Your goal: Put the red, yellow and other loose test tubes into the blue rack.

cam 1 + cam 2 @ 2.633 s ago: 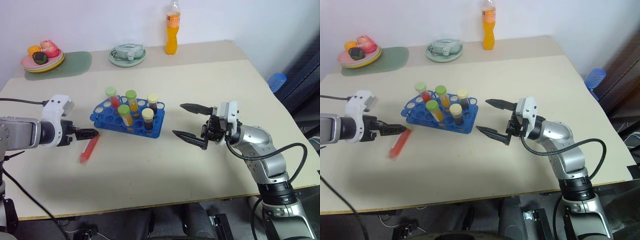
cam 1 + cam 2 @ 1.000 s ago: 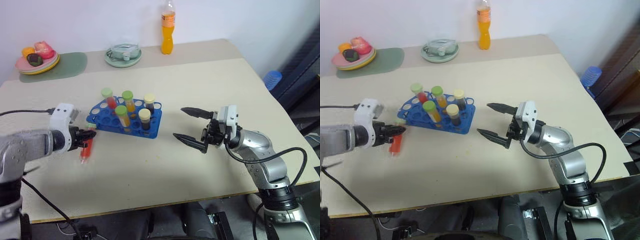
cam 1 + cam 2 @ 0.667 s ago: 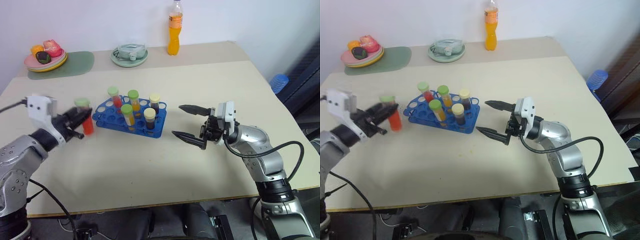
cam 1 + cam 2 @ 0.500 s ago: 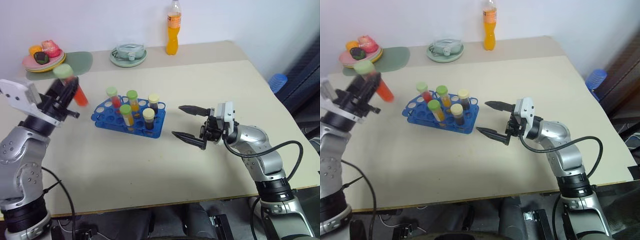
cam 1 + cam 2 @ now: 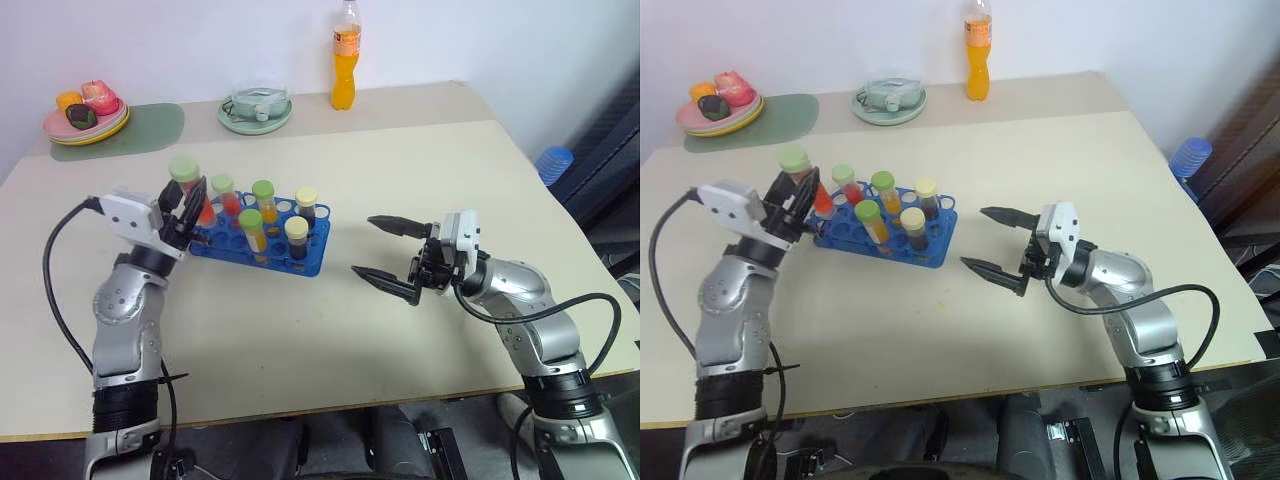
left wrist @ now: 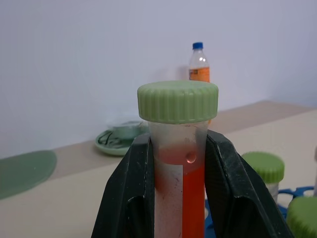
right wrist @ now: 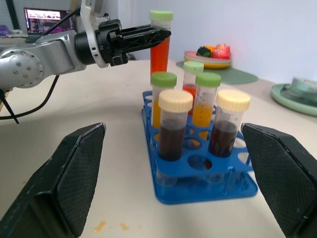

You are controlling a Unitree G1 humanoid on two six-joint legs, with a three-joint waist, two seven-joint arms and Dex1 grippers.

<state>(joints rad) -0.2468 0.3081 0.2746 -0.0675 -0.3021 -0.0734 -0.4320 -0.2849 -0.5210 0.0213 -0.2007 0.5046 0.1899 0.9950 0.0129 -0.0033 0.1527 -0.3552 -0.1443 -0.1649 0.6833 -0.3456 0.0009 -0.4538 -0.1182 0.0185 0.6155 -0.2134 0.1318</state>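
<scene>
Beige tabletop [image 5: 300, 330] in the head view carries the blue plastic rack [image 5: 262, 240] with five capped tubes; beside its left end, the left gripper [image 5: 190, 208] is clamped on a green-capped tube of red liquid [image 5: 188, 180]. Left wrist view: fingers [image 6: 130, 188] pinch that tube upright. Right wrist view: right gripper [image 7: 176, 176] gapes wide, empty, facing the rack

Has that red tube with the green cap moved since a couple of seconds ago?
Yes. The red test tube went from low on the table, short of the blue rack, up to the rack's far-left corner, upright in the left gripper.
</scene>
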